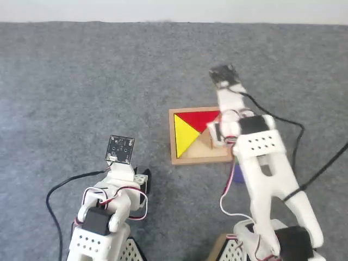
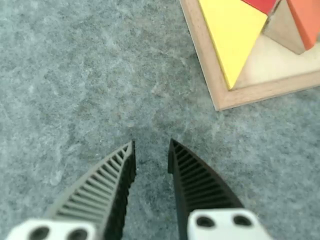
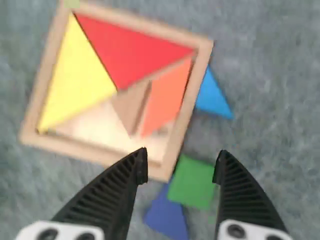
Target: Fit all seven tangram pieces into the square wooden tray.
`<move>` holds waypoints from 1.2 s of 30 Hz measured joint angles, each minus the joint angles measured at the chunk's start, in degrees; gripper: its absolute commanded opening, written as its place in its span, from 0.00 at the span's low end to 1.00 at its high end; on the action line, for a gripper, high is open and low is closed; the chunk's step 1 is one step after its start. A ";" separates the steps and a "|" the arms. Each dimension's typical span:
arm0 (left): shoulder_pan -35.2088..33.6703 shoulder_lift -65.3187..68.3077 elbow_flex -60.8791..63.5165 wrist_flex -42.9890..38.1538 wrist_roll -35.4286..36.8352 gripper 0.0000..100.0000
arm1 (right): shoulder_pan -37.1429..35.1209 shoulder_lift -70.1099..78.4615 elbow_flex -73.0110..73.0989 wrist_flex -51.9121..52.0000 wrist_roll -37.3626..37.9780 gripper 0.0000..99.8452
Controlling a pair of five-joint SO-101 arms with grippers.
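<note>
- High view: the square wooden tray (image 1: 175, 157) lies on the grey worktop (image 1: 81, 81), well ahead of the left fingers (image 1: 144, 181) and off to their right side.
- A yellow triangle (image 1: 185, 135) and a red triangle (image 1: 204, 118) sit in the tray, touching along one edge.
- The right arm (image 1: 255, 142) lies over the tray's right side, and a dark blue piece (image 1: 237, 173) peeks out on the worktop just beside it.
- Left wrist view: the left fingers (image 2: 195, 190) are slightly spread with nothing between them, only bare worktop (image 2: 75, 75) in the gap.
- A corner of the tray (image 2: 220, 95) lies beyond the fingertips and off to one side, apart from them.
- It holds the yellow triangle (image 2: 232, 35), a slice of the red triangle (image 2: 262, 4), an orange piece (image 2: 307, 20) and a tan triangle (image 2: 282, 30).
- Right wrist view: the right fingers (image 3: 115, 195) are spread wide and hold nothing.
- The tray (image 3: 197, 85) lies just beyond the fingertips, one corner reaching into the gap between them.
- Inside it the yellow triangle (image 3: 75, 80) and red triangle (image 3: 130, 52) meet, with the orange piece (image 3: 167, 97) and tan triangle (image 3: 131, 107) beside them; the part of the tray floor nearest the fingers is bare.
- A green square (image 3: 192, 181) lies on the worktop between the fingers, just outside the tray's corner.
- The dark blue piece (image 3: 167, 217) touches the green square, deeper between the fingers.
- A light blue triangle (image 3: 212, 97) rests against the tray's outer rim, beyond one fingertip.
</note>
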 measured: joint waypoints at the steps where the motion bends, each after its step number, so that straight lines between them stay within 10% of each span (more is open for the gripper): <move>1: 0.00 0.00 0.00 0.00 0.00 0.11 | 0.79 0.00 1.14 1.05 2.11 0.23; 13: 0.00 0.00 0.00 0.00 0.00 0.11 | 6.07 -0.70 8.79 5.19 9.41 0.28; 36: 0.00 0.00 0.00 0.00 0.00 0.11 | 6.59 11.78 8.18 -0.35 -1.14 0.28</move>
